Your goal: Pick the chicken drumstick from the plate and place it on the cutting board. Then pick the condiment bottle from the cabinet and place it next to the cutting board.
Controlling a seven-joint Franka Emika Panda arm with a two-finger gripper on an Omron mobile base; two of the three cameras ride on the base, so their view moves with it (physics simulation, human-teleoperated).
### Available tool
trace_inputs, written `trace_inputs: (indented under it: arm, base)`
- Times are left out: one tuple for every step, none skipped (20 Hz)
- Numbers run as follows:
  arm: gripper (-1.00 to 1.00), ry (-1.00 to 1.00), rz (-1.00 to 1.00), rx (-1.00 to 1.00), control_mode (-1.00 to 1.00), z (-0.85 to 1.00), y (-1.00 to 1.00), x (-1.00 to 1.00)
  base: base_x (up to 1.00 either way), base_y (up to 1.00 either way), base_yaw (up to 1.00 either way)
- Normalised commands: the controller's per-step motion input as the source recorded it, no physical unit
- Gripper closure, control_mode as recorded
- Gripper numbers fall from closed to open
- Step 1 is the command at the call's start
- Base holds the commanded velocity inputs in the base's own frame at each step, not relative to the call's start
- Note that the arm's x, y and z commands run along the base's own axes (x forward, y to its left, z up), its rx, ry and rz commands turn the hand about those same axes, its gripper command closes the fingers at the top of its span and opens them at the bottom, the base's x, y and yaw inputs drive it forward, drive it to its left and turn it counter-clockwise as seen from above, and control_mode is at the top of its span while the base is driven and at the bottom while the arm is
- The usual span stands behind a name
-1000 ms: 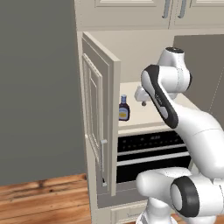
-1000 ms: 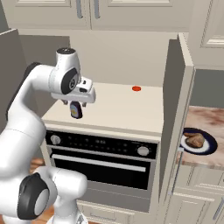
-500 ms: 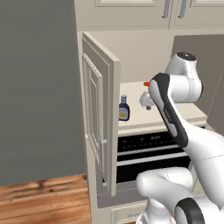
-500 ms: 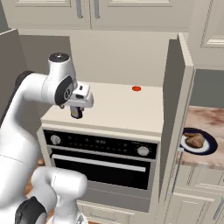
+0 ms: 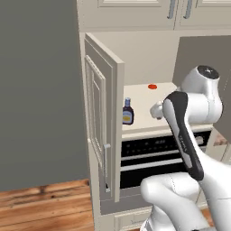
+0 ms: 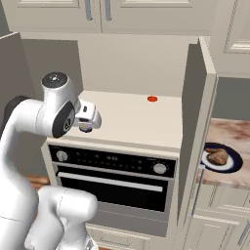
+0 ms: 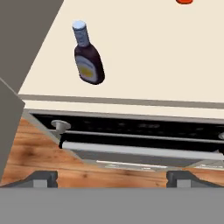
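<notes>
End effector (image 7: 111,177) wide open; condiment bottle (image 7: 87,58) upright, cap up.

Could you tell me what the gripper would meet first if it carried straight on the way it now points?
Probably the oven front below the shelf edge: the open gripper points there, while the condiment bottle stands above and left of that line. Depth is unclear.

The bottle (image 7: 88,58) looks like glossy dark brown glass or plastic, with a matt yellow paper-like label and a pale cap. The shelf (image 7: 144,57) under it is smooth, matt cream. The oven (image 6: 112,177) front is shiny black with a brushed metal handle. The floor (image 5: 45,205) is grained wood. The plate (image 6: 234,163) looks glazed, and the bench (image 6: 232,134) beside it polished marbled stone.
</notes>
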Motion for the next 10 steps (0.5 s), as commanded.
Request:
trace_inputs:
  arm:
    - [-1.0,-0.12,0.0,0.0,-1.0,0.03,-0.02,-0.43]
    - [-1.0,-0.12,0.0,0.0,-1.0,0.03,0.0,-0.44]
    - [-1.0,-0.11,0.0,0.0,-1.0,0.03,0.0,-0.42]
    - [-1.0,-0.11,0.0,0.0,-1.0,0.03,-0.01,-0.4]
    - [-1.0,-0.11,0.0,0.0,-1.0,0.05,-0.02,-0.38]
    - [-1.0,-0.11,0.0,0.0,-1.0,0.05,-0.02,-0.39]
    - [-1.0,-0.11,0.0,0.0,-1.0,0.06,-0.03,-0.38]
    - [-1.0,-0.1,0.0,0.0,-1.0,0.06,-0.03,-0.37]
    - [-1.0,-0.1,0.0,0.0,-1.0,0.08,-0.03,-0.36]
    - [-1.0,-0.1,0.0,0.01,-1.0,0.09,-0.03,-0.36]
  base:
    - [0.0,0.0,0.0]
    - [0.0,0.0,0.0]
    - [0.0,0.0,0.0]
    - [0.0,0.0,0.0]
    - [0.0,0.0,0.0]
    - [0.0,0.0,0.0]
    - [0.0,0.0,0.0]
    - [0.0,0.0,0.0]
    - [0.0,0.0,0.0]
    - [0.0,0.0,0.0]
